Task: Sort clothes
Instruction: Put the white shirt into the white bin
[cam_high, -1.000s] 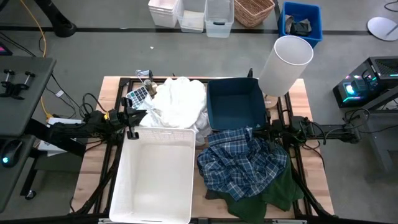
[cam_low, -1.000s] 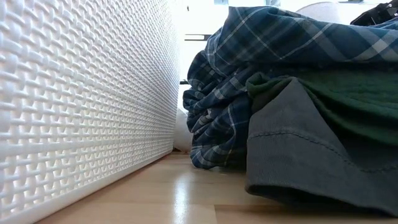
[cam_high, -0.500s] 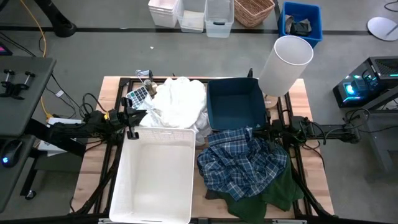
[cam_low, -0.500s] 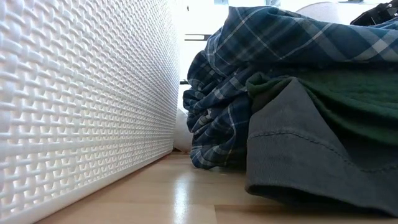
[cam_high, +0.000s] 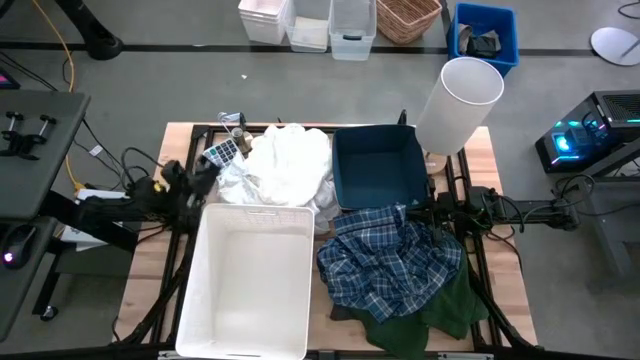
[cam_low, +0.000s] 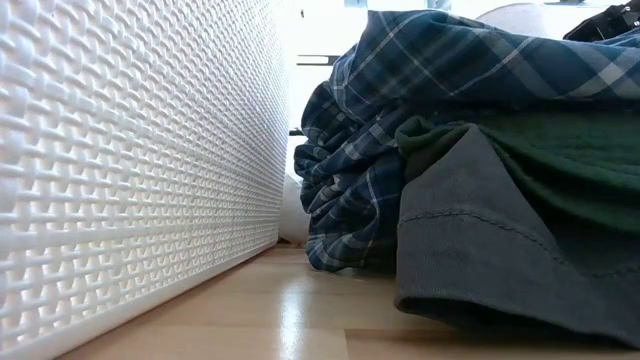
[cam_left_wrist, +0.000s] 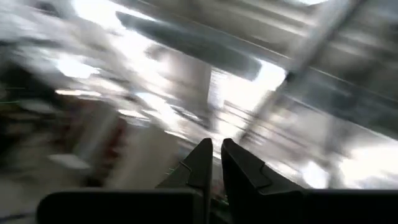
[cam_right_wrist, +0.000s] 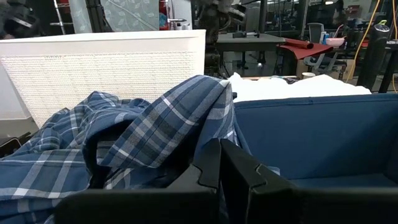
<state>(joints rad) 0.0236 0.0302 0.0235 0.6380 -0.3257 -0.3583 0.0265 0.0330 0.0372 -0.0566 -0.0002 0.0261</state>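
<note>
A pile of white clothes (cam_high: 285, 165) lies at the table's far middle, just behind the white bin's far rim. The blue-and-white plaid shirt (cam_high: 390, 260) lies at the near right on top of a dark green garment (cam_high: 450, 300) and a dark grey one (cam_low: 480, 240). My left gripper (cam_high: 200, 175) is shut and empty, left of the white pile; its fingers show close together in the left wrist view (cam_left_wrist: 216, 149). My right gripper (cam_high: 418, 212) is shut at the plaid shirt's far edge (cam_right_wrist: 205, 93), next to the blue bin; whether it touches the shirt cannot be told.
The white plastic bin (cam_high: 250, 290) stands at the near left, the dark blue square bin (cam_high: 378, 165) at the far right. A white cylinder (cam_high: 460, 100) stands at the far right corner. A small keypad (cam_high: 222, 152) and small items lie at the far left.
My left gripper has drawn back from the white pile toward the table's left edge and tipped upward; its wrist view is blurred by the motion. The clothes and my right gripper have kept still.
</note>
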